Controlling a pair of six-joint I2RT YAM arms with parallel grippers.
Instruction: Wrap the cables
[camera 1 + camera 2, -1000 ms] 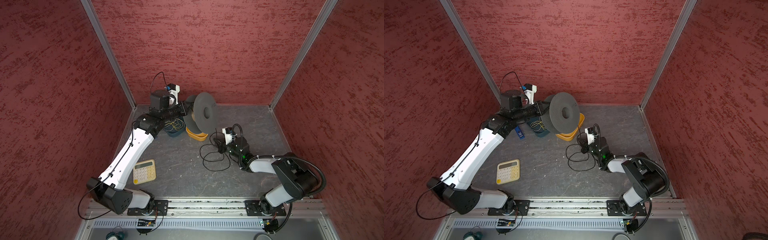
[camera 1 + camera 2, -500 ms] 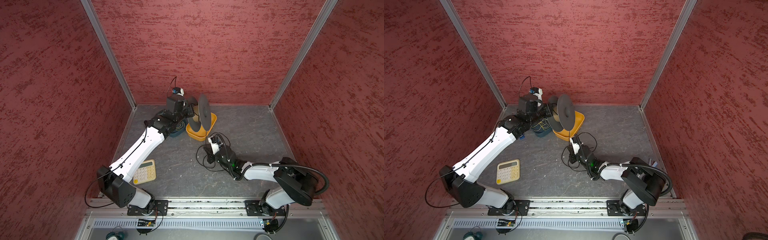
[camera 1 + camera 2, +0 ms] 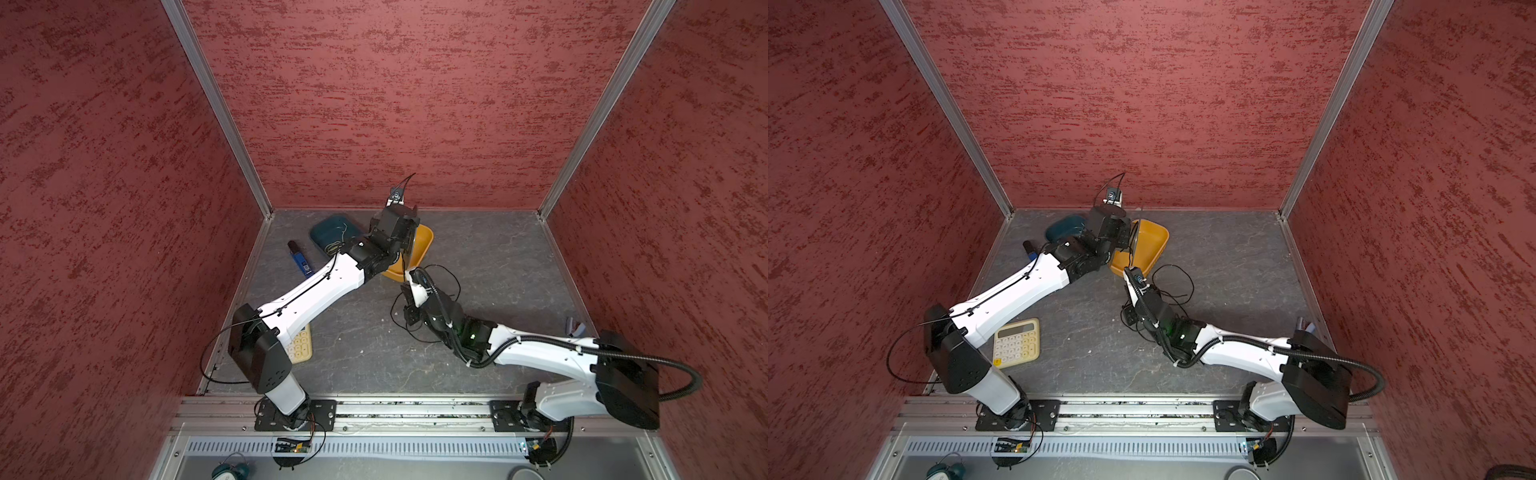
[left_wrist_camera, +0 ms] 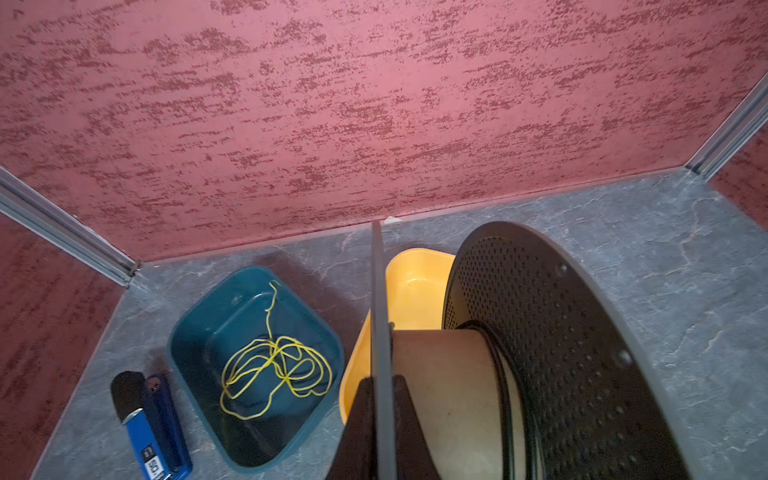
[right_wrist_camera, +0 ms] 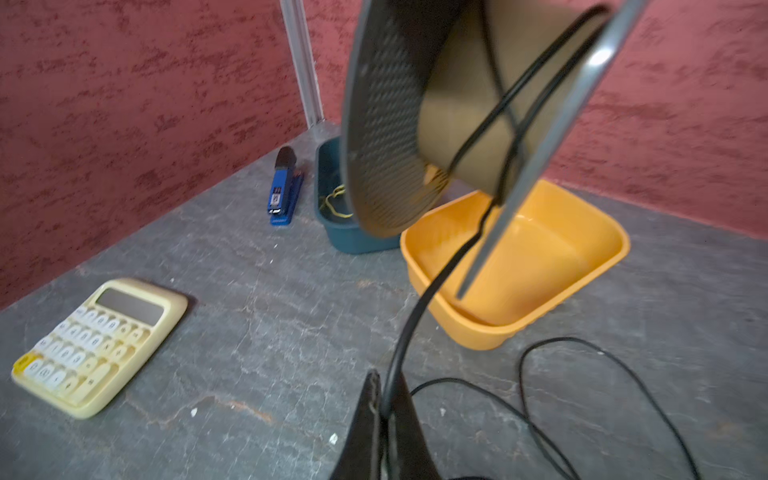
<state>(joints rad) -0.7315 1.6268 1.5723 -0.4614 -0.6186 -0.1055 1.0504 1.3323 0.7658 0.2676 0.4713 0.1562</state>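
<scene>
The left gripper (image 4: 381, 386) is clamped on one flange of a black spool (image 4: 552, 340), which is held over the yellow tray (image 5: 478, 332). The black cable (image 5: 419, 307) is pinched between the closed fingers of the right gripper (image 5: 386, 395), well above the table (image 5: 270, 311). From there it is led up to the spool's tan core, where a few turns are wound. The rest is spread in loose loops on the table beside the yellow tray. A yellow-green wire (image 4: 274, 361) is seen in the teal tray (image 4: 183, 332), a blue stapler (image 4: 153, 436) just beside it, and a cream calculator (image 5: 99, 340) well apart.
</scene>
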